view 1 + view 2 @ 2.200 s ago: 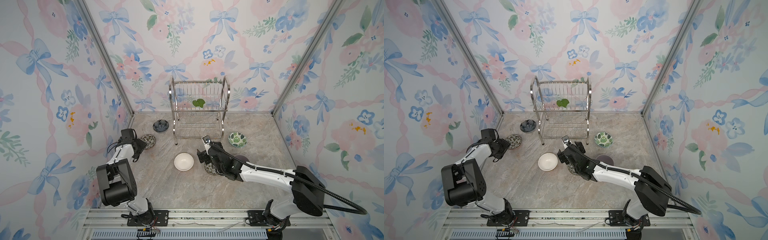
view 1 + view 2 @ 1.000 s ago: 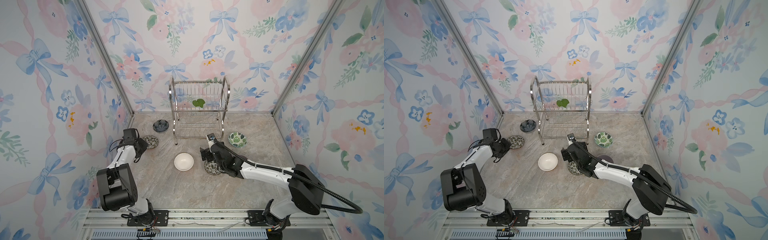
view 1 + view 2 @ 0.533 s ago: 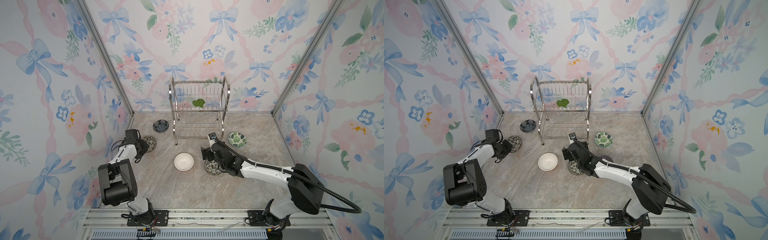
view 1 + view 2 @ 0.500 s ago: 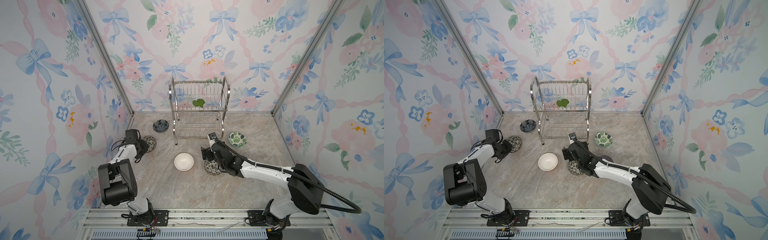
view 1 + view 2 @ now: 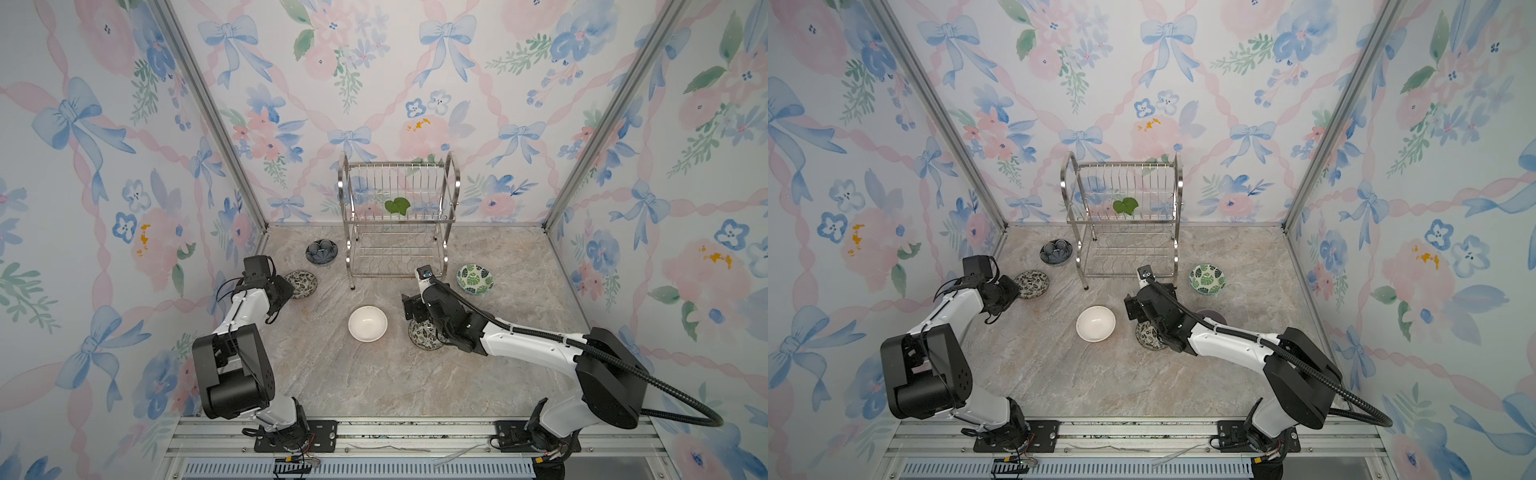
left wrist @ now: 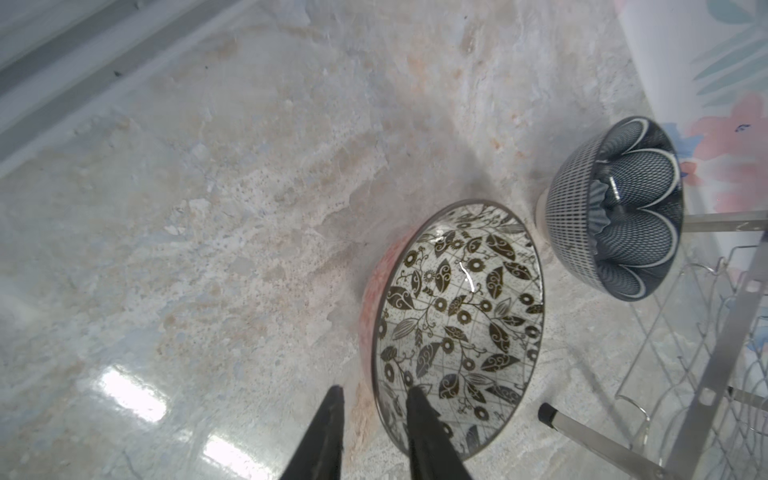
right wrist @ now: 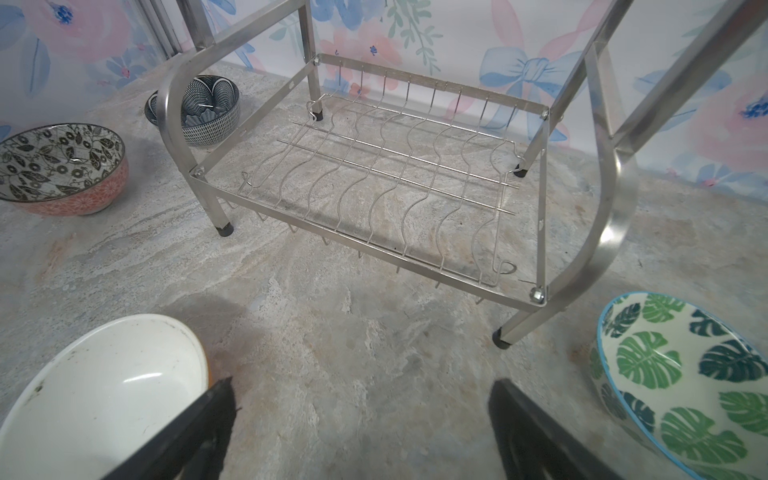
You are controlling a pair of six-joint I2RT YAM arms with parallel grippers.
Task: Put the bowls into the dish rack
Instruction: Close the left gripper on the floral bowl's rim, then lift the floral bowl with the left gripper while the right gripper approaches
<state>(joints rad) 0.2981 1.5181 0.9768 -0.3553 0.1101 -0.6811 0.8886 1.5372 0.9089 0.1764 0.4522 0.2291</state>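
Beige marble-look tabletop [image 5: 332, 386], floral-papered walls on three sides.

Two-tier shiny steel wire dish rack [image 5: 399, 219] stands at the back centre, against the rear wall. A green leaf-shaped piece [image 5: 397, 206] sits on its upper shelf.

Left gripper [image 6: 374, 390]: low at the left side of the table, jaws a narrow gap apart. They straddle the near rim of a black-and-white floral bowl with pink outside [image 6: 457, 316], one finger inside and one outside. Small daylight on both sides of the rim, so not clamped. The bowl sits flat on the table.

Right gripper [image 7: 361, 386]: jaws fully spread, nothing between them. It is above bare table just in front of the rack's lower shelf.

All bowls are on the tabletop, outside the rack:
- White bowl with orange outside [image 5: 368, 324]: centre, just left of the right gripper.
- Green-leaf-patterned bowl [image 5: 475, 279]: near the rack's front right leg.
- Second black-and-white floral bowl [image 5: 419, 338]: partly under the right arm.
- Dark blue flower-patterned bowl [image 5: 321, 252]: beside the rack's left side, just behind the left floral bowl, apart from it.
- Lavender bowl [image 5: 1217, 316]: mostly hidden behind the right arm, only an edge showing in a top view.
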